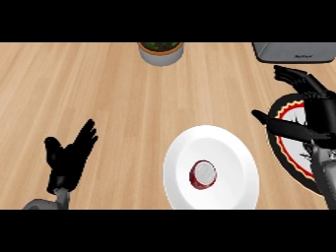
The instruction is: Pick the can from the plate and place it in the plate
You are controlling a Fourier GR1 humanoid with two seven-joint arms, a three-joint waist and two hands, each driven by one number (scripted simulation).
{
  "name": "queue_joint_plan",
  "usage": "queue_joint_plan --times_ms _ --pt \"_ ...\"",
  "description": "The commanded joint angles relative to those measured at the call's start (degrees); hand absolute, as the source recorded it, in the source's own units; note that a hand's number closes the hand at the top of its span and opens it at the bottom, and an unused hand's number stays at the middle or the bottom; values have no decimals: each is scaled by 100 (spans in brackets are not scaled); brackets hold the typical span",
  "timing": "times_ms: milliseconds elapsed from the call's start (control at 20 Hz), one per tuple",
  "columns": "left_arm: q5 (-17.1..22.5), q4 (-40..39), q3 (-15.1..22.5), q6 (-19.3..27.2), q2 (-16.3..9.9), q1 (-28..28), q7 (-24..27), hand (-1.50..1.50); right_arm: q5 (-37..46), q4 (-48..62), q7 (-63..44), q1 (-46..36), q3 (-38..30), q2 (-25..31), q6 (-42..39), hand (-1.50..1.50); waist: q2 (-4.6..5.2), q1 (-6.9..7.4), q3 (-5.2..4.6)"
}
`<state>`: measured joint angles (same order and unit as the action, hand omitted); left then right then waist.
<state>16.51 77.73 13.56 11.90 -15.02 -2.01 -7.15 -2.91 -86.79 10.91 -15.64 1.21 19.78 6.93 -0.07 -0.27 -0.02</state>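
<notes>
Evenly and brightly lit from above; soft shading beneath white plate (228,147) toward six o'clock; no glare on desk (90,93); no blur.

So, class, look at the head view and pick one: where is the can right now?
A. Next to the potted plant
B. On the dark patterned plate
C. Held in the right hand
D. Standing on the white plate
D: the can stands upright on the white plate, while the right hand hovers open over the dark patterned plate, holding nothing.
</notes>
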Motion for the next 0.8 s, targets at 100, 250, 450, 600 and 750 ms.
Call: queue_joint_plan --times_ms 100,250,450,600,750 --pt "-99 65 2 -101 302 94 -139 0 215 -639 72 497 -45 219 -451 -150 1 15 1" --pt "-165 164 73 -82 203 358 10 0 461 -985 -656 608 260 892 -936 -150 -15 1 -5" --pt "12 250 -77 -187 123 246 -155 0 895 -1400 -1459 565 829 1605 -1682 -150 -29 6 -17" --pt "-193 263 44 -81 172 235 -208 0 709 -1907 -2077 490 838 1886 -2186 -150 -20 -18 -9" --pt "-86 236 -144 -99 131 -60 -538 0 1307 -2471 -2716 655 1387 1645 -2021 -150 -15 -37 -5"
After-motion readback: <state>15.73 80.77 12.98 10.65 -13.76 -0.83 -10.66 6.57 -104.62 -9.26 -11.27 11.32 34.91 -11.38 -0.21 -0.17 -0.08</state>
